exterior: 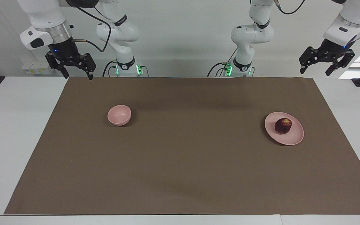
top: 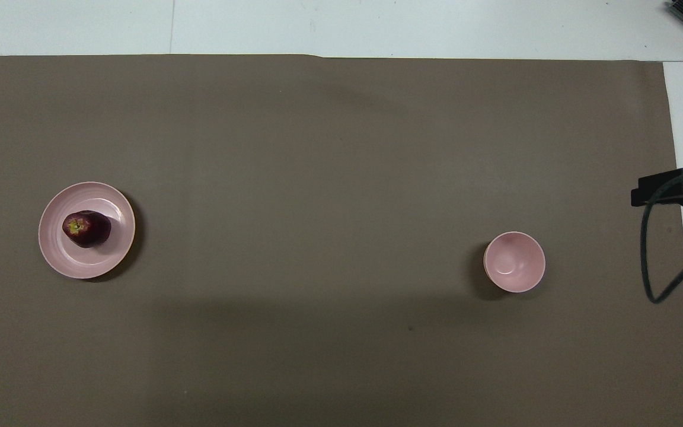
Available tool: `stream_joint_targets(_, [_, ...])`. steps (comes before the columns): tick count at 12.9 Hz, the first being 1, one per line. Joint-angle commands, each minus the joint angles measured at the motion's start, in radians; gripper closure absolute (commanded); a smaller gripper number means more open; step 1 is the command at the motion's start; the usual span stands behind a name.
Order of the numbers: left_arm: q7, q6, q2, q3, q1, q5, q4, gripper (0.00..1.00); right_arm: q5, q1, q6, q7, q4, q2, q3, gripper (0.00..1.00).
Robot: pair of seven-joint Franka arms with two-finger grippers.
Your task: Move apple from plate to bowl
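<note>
You are looking at a wide sheet of matte brown paper [exterior: 180, 162] that is covering a white table [exterior: 17, 125]. The apple [exterior: 282, 125] is sitting on the plate [exterior: 294, 137], slightly off the plate's centre; it is small, round and dark red, its skin is showing a dull shine, and a yellowish star-shaped patch is facing upward at its top. The plate is lying toward the left arm's end of the table: a flat, shallow pale-pink disc with a low rim and a smooth surface. The bowl [exterior: 119, 115] is standing toward the right arm's end, well apart from the plate; it is deeper and narrower, the same smooth pale pink, and it is holding nothing.

The left gripper [exterior: 320, 67] is hanging in the air by the paper's side nearest the left arm, with its black fingers [exterior: 303, 66] spread apart and gripping nothing; the plate and apple are lying well away from those fingertips, out on the paper. The right gripper [exterior: 77, 75] is hanging by the paper's side nearest the right arm, its fingers [exterior: 89, 73] likewise spread and holding nothing; the bowl is resting well apart from them. Both arms are waiting.
</note>
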Motion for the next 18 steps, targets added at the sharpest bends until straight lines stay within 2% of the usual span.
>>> stream_joint_targets(1, [-0.005, 0.029, -0.033, -0.004, 0.011, 0.010, -0.044, 0.00, -0.002, -0.008, -0.016, -0.029, 0.001, -0.008, 0.002, 0.00])
stream_joint_targets(14, [0.006, 0.029, -0.033, -0.004, 0.010, 0.010, -0.044, 0.00, -0.002, -0.008, -0.022, -0.029, -0.002, -0.011, 0.004, 0.00])
stream_joint_targets(18, [0.006, 0.027, -0.033, -0.004, 0.008, 0.010, -0.043, 0.00, -0.002, 0.001, -0.008, -0.023, -0.065, -0.050, 0.005, 0.00])
